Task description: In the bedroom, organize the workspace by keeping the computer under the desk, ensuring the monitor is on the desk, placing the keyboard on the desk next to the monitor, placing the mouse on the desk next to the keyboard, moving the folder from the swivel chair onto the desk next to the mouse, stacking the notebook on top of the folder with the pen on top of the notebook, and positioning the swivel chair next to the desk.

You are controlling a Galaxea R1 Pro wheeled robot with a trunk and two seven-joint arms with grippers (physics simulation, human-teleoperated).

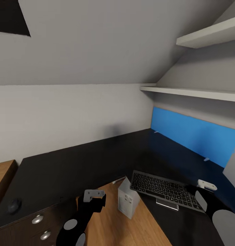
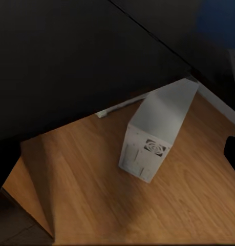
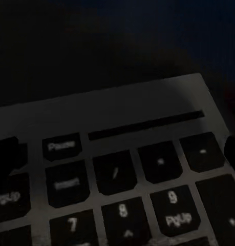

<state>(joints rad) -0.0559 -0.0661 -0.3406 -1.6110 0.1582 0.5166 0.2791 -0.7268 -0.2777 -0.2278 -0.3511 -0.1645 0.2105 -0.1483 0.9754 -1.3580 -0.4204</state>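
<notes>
Keyboard (image 1: pixel 165 188) lies on the desk (image 1: pixel 79 164) near its inner edge, right gripper (image 1: pixel 195 188) at its end, likely positioning it; finger spread can't be told. Computer (image 1: pixel 128 201) stands on the floor (image 1: pixel 144 229) by the desk. Left gripper (image 1: pixel 95 200) hangs idle, opening unclear. Mouse (image 1: pixel 14 205) sits on the desk's left end.

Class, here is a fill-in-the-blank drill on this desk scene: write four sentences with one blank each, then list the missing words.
1. The keyboard lies on the black ____.
2. The computer stands on the wooden ____.
3. The wall panel behind the desk is coloured ____.
4. The mouse sits on the desk above drawers with round silver ____.

Missing words: desk; floor; blue; knobs
</notes>
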